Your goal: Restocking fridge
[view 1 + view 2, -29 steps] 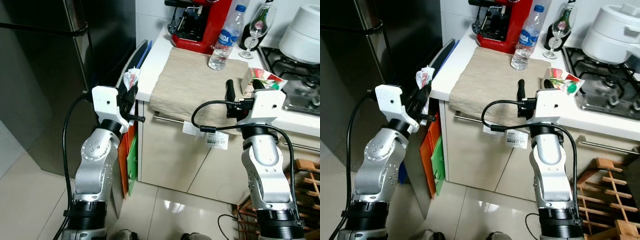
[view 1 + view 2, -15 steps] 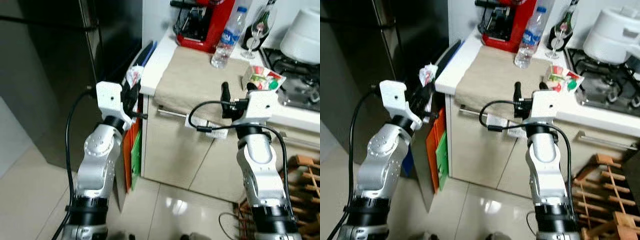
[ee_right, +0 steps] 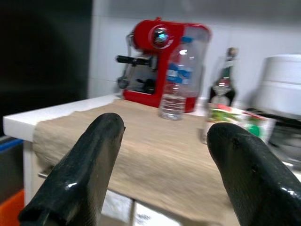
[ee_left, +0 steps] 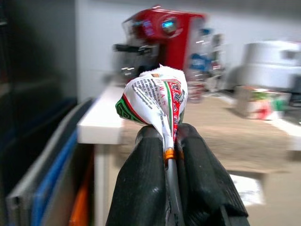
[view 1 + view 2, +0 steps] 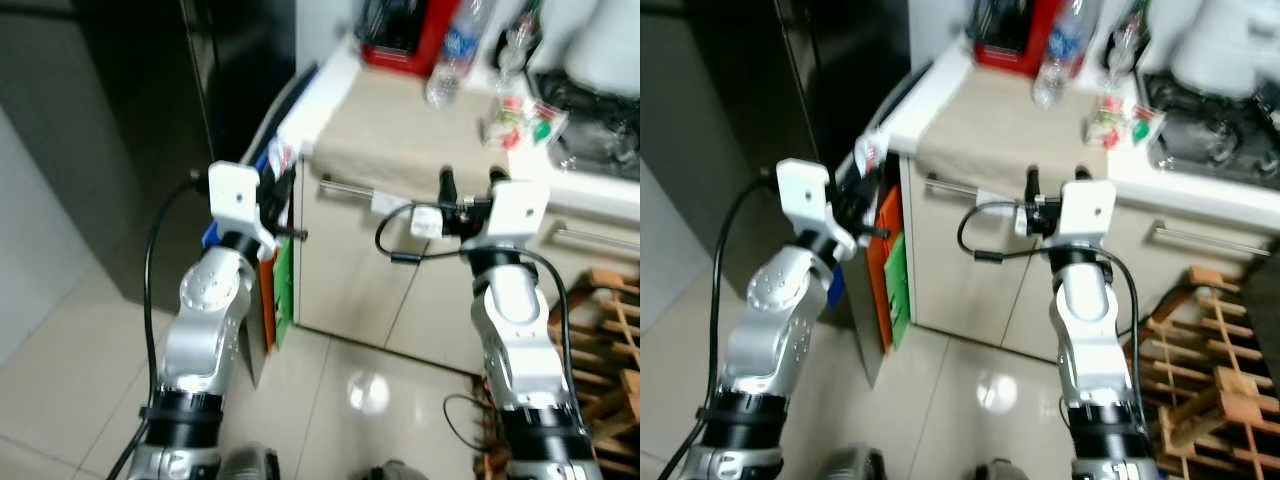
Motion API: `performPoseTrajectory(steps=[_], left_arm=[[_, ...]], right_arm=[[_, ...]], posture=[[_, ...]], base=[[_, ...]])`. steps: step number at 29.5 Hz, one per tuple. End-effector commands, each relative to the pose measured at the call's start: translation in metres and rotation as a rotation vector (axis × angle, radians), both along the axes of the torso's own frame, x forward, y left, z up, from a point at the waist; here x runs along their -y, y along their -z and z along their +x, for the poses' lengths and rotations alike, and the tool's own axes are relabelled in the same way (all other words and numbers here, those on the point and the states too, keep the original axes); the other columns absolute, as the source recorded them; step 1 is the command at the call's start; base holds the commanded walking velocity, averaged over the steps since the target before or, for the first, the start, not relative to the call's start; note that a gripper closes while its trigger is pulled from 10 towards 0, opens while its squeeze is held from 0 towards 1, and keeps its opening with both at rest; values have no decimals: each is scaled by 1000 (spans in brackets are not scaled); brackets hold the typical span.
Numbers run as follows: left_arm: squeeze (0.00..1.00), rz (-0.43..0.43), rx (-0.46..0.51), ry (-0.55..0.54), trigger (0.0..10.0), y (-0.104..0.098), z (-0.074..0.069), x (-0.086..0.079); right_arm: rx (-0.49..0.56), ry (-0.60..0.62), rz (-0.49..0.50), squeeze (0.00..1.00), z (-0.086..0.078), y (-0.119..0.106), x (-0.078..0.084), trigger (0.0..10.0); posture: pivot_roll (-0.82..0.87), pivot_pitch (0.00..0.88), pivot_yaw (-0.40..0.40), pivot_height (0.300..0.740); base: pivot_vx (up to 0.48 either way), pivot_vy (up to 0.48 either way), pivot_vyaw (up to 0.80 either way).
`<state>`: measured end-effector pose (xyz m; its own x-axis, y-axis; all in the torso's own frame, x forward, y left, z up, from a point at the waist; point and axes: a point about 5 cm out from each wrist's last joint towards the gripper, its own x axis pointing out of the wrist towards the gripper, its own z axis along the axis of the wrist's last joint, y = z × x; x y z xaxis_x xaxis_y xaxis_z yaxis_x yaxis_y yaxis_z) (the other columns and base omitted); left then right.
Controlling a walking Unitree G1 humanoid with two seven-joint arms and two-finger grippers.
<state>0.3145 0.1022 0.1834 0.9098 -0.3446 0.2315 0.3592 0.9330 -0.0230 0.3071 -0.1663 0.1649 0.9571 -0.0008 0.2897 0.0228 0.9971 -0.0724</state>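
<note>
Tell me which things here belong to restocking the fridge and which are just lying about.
For the job:
left gripper, shut on a packet
fridge
carton on the counter, probably

Lying about:
coffee machine
water bottle
cloth
wooden rack
right gripper, open

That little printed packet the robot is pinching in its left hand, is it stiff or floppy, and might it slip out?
The packet is probably soft and light: its top puffs and creases above the left gripper. The fingers clamp only its gathered neck, so it may flop or swing. The printed film looks glossy, so it could perhaps slip.
</note>
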Motion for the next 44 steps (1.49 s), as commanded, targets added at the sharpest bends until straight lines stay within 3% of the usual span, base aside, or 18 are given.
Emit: performPoseTrajectory(steps=[1, 21, 33, 44], left_arm=[[0, 7, -5, -3, 10000, 1, 1, -2], [0, 29, 3, 15, 10000, 2, 3, -1], [0, -23, -102, -44, 10000, 23, 6, -17], [0, -5, -82, -13, 10000, 24, 3, -12]], right_arm=[[12, -9, 6, 0, 2, -3, -2, 10000], [5, -16, 7, 0, 3, 0, -4, 10000], [-7, 22, 13, 0, 2, 4, 5, 10000], [-5, 38, 10, 0, 0, 6, 8, 10000]], posture=[[-75, 0, -11, 740], [-72, 0, -1, 740], [-75, 0, 0, 740], [-75, 0, 2, 740]], base=[[-322, 0, 0], [-303, 0, 0], [0, 0, -761], [0, -175, -770]])
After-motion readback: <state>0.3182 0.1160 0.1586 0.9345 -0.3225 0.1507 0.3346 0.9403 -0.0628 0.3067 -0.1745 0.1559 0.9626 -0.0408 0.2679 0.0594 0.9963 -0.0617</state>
